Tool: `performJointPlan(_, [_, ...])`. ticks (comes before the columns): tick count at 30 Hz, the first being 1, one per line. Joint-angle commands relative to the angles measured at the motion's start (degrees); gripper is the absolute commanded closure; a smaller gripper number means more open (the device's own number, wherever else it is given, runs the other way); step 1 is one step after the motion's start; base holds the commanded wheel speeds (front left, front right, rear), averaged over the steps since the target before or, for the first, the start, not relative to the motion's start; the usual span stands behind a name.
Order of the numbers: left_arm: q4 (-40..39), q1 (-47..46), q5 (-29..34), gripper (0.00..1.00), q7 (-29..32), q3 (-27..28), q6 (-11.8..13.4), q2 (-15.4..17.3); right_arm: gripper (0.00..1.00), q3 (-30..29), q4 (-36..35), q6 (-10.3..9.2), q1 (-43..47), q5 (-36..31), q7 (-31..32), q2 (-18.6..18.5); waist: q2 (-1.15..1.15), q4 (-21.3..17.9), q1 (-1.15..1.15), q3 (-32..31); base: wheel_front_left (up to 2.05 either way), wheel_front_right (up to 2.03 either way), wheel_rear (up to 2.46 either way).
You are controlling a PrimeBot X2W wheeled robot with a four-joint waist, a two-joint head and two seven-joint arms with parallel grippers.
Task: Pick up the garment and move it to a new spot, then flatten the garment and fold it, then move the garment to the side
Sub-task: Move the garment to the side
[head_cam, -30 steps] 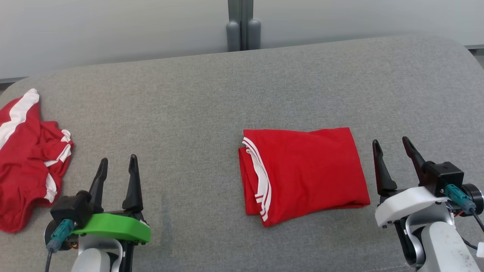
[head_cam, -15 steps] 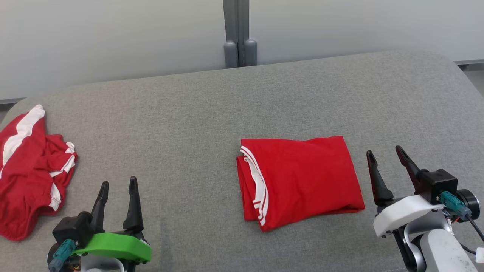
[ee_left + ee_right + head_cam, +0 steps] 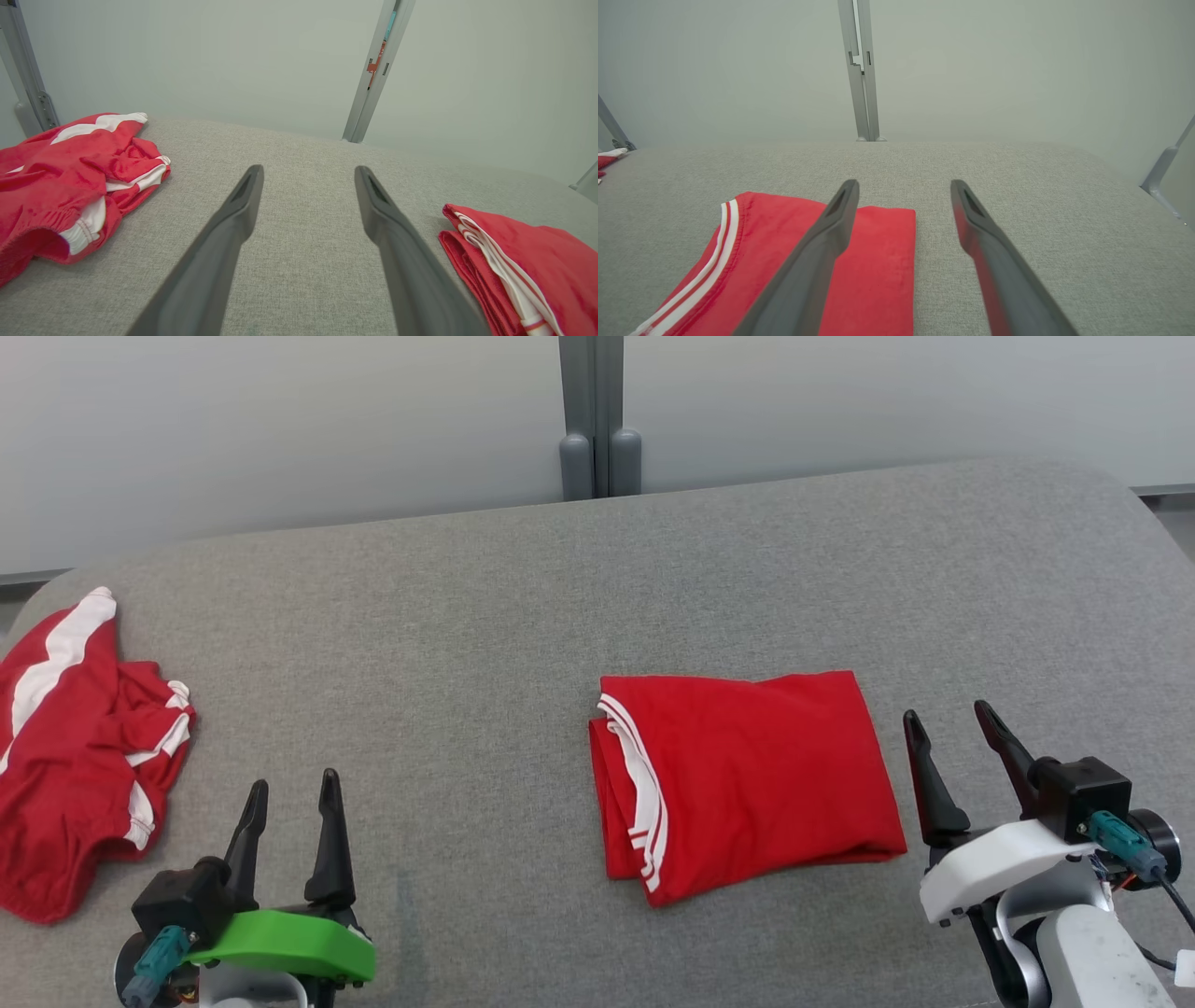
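Garment [image 3: 756,779] folded just left of wide right end effector [image 3: 945,712]; left end effector [image 3: 293,780] wide

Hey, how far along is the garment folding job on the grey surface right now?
Done: one red folded garment lies neat, right of centre on the grey surface. In hand: nothing; the left end effector and right end effector are both open and empty, near the front edge. Left: the folded garment probably needs shifting aside, and a crumpled garment at the left edge is unfolded.

Open surface [image 3: 448,644] around folded garment [image 3: 756,775]
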Motion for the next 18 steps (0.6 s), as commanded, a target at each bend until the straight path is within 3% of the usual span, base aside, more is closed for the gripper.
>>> performJointPlan(1, [-0.21,0.18,0.27,0.00,-0.14,0.11,-0.25,0.04,0.00,-0.16,-0.04,-0.05,-0.36,0.20,0.35,-0.13,0.00,0.06,0.00,0.49,0.00,0.00,0.00])
performJointPlan(5, [-0.97,-0.88,0.48,0.00,-0.14,0.13,-0.25,0.02,0.00,-1.02,0.54,-0.05,-2.33,1.75,4.10,-0.04,0.00,0.24,0.00,1.88,0.00,0.00,0.00])
performJointPlan(12, [-2.66,-3.00,0.88,0.00,-0.14,0.00,-0.25,0.02,0.00,-1.73,3.45,-0.07,-7.23,7.91,24.06,-1.32,0.00,1.16,0.00,5.49,0.00,0.00,0.00])
performJointPlan(18, [-3.77,-5.39,0.78,0.00,-0.14,-1.02,-0.25,0.02,0.00,-2.60,8.08,-0.05,-11.06,10.22,33.33,-2.23,0.00,3.15,0.00,8.69,0.00,0.00,0.00])
